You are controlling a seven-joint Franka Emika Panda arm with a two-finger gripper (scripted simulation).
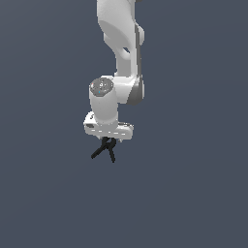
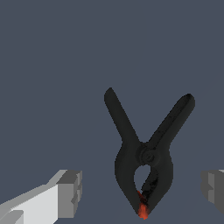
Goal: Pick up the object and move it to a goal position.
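The object (image 2: 144, 157) is a small black spring clamp with two splayed legs and an orange-red tip. In the wrist view it lies between my two grey fingertips (image 2: 70, 192), with a clear gap on each side. My gripper (image 2: 142, 192) is open and touches nothing. In the exterior view the object (image 1: 103, 148) shows just under the white hand, its legs spreading downward below my gripper (image 1: 108, 141). The fingers themselves are hard to make out there.
The white arm (image 1: 121, 43) comes down from the upper middle of the exterior view. A plain dark grey-blue surface (image 1: 193, 193) fills all the surroundings, with no other objects or edges in sight.
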